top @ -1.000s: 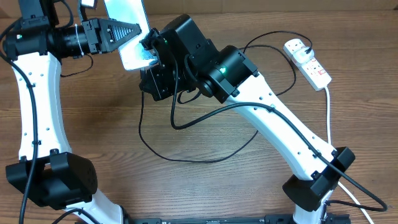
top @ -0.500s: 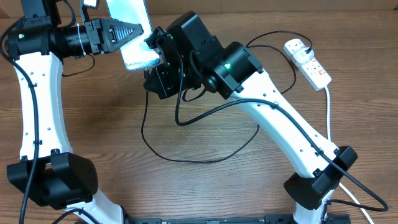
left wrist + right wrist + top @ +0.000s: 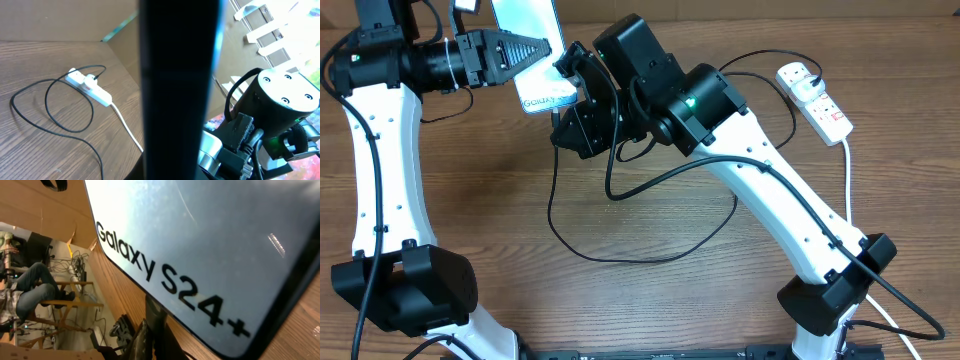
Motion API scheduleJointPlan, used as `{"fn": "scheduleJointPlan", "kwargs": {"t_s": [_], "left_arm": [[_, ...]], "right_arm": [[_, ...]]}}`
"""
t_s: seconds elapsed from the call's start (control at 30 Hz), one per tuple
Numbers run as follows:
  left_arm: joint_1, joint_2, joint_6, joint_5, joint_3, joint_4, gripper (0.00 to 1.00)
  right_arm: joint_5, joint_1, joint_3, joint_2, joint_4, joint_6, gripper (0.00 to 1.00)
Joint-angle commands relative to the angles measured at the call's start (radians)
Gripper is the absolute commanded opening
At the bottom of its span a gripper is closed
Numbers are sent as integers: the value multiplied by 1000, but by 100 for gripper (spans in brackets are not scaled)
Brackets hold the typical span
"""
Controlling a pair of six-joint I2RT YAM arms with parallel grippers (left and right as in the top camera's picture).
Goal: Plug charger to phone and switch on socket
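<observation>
My left gripper (image 3: 533, 50) is shut on the phone (image 3: 525, 22) and holds it tilted above the table's far left. The phone's dark edge fills the middle of the left wrist view (image 3: 180, 90), hiding the fingers. Its light screen reading "Galaxy S24+" fills the right wrist view (image 3: 200, 245). My right gripper (image 3: 572, 88) is at the phone's lower end, its dark fingers (image 3: 157, 325) closed on the charger tip against the phone's bottom edge. The black charger cable (image 3: 620, 255) loops across the table. The white socket (image 3: 825, 108) lies far right, also in the left wrist view (image 3: 92, 86).
The socket's thick white lead (image 3: 848, 180) runs down the right side toward the right arm's base (image 3: 825, 300), and shows in the left wrist view (image 3: 135, 139). The charger cable (image 3: 99, 157) loops over the wood between the arms. A cardboard wall stands at the back.
My right gripper has shifted slightly right and up along the phone's lower end, uncovering more of the screen text. The left arm and phone have barely moved.
</observation>
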Motion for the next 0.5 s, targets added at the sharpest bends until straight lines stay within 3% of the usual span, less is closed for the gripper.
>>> {"fn": "scheduleJointPlan", "kwargs": {"t_s": [0.0,0.47], "left_arm": [[-29,-3,27,63,10,0,4],[-33,-3,28,63,10,2,4]], "right_arm": [[-20,-7,8,-39,7,-6,4],[-20,-7,8,-39,2,15,4]]}}
